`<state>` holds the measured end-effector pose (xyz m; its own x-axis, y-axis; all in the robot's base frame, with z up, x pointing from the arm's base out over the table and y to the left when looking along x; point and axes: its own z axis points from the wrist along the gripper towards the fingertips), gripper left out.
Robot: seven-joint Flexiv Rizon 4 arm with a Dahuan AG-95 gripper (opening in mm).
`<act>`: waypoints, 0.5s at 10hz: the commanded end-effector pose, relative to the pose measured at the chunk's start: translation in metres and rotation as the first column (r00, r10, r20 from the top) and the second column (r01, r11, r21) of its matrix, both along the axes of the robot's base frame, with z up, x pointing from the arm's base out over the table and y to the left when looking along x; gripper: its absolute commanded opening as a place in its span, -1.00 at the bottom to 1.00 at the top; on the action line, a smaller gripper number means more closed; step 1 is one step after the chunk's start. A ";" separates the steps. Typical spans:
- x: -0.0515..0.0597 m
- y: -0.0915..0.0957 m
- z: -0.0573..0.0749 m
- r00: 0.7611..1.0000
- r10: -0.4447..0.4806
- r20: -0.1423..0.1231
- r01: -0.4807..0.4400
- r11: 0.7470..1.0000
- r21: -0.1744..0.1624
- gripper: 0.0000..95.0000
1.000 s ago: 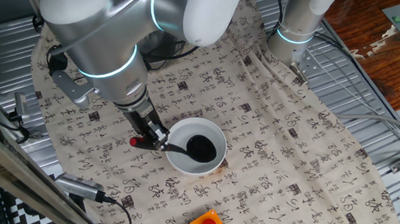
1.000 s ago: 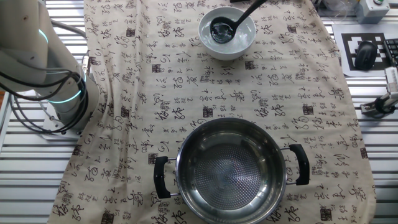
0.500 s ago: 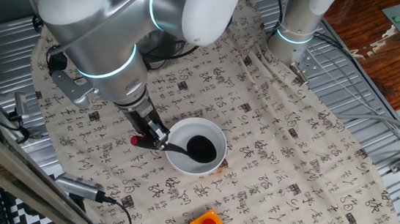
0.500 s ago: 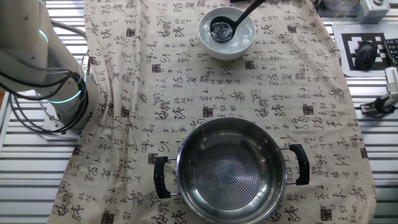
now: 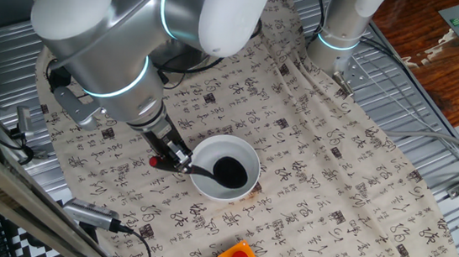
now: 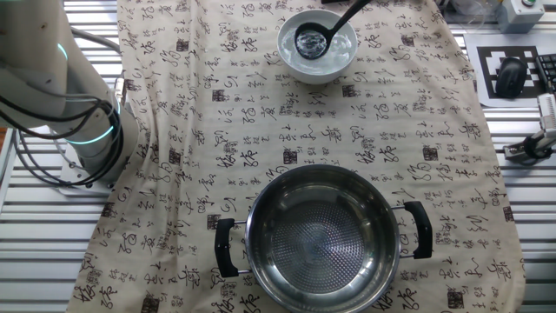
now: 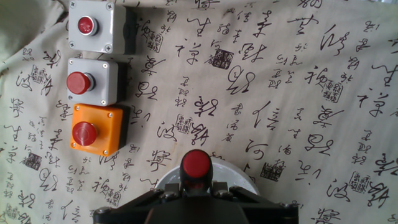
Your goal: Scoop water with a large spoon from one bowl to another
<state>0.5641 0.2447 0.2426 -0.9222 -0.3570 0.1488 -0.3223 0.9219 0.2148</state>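
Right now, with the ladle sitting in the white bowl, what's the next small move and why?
Probably lift the ladle straight up, keeping its scoop level. The scoop sits down in the white bowl, seemingly in the water, the gripper is clamped on the handle near its red tip, and the steel pot across the cloth looks empty.

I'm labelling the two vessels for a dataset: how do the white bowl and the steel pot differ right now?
The white bowl is plain, matte and handle-free; the steel pot is shiny, with two black side handles. The bowl has the ladle scoop resting inside it, its handle gripped by the tool; the pot has nothing in it. Both are round, open-topped and stand upright on the printed cloth.
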 end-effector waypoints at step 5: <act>0.000 -0.001 0.005 1.000 0.002 -0.015 -0.002 1.000 0.005 -1.00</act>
